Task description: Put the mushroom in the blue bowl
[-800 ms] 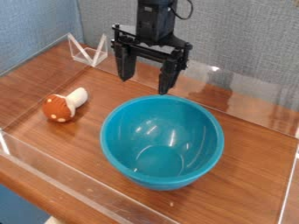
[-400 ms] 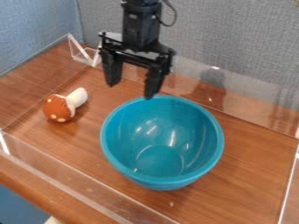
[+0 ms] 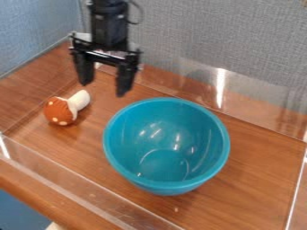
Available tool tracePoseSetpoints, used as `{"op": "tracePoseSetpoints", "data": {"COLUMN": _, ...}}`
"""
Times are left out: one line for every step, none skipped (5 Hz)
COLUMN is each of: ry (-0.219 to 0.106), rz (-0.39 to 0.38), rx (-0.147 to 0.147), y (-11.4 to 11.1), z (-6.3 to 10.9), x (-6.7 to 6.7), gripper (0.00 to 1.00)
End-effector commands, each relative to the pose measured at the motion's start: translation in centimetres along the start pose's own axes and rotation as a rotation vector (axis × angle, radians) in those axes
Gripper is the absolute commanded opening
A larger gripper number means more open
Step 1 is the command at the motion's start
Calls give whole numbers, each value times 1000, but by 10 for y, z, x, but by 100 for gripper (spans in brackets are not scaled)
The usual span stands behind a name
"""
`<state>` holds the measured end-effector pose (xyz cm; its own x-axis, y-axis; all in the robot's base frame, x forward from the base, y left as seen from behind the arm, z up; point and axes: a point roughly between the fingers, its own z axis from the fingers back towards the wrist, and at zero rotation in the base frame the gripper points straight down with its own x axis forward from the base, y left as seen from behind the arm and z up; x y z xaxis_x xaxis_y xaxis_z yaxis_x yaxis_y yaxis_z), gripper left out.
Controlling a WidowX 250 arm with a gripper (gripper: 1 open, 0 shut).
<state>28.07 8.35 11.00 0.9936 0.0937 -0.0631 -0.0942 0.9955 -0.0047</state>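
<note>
Lying below the open gripper: the mushroom.

Bright, even light; white glare streaks the bench, highlights dot the blue bowl, and the claw blurs.

Brown wooden tabletop w/ glossy turquoise-blue round plastic-looking bowl & small orange-red-capped, cream-stemmed toy mushroom lying on it, apart.
</note>
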Motion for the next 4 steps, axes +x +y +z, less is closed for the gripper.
{"op": "tracePoseSetpoints", "data": {"ry": -55, "rz": 21, "rx": 16, "y": 30, "z": -2, "x": 7, "gripper": 100}}
{"op": "tracePoseSetpoints", "data": {"ry": -57, "rz": 51, "rx": 20, "y": 60, "z": -24, "x": 13, "gripper": 100}}
{"op": "tracePoseSetpoints", "data": {"ry": -25, "rz": 46, "rx": 13, "y": 73, "z": -52, "x": 20, "gripper": 100}}
{"op": "tracePoseSetpoints", "data": {"ry": -33, "rz": 40, "rx": 6, "y": 70, "z": -53, "x": 21, "gripper": 100}}
